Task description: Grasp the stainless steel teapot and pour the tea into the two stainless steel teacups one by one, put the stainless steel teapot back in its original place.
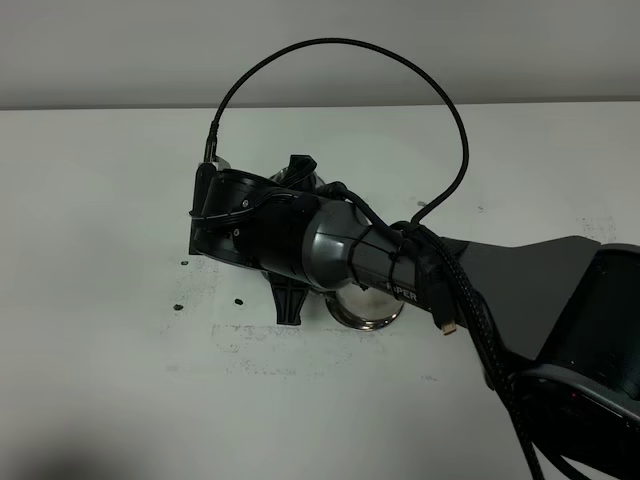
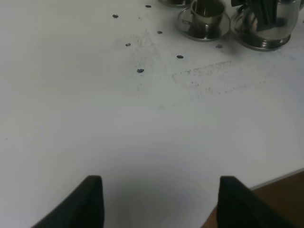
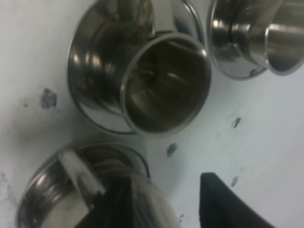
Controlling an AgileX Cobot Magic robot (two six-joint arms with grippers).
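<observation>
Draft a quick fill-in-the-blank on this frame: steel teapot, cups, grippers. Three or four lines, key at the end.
1. The left gripper hovers with jaws ___ above the flat white table.
2. The right wrist view shows ___ small shiny steel cylindrical teacups, each on a round flared steel saucer.
3. In the left wrist view, the shiny squat stainless steel teapot stands ___.
4. In the high view, the black and grey robot arm stretched across the table is the ___ one.

Missing words: open; two; upright; right.
</observation>
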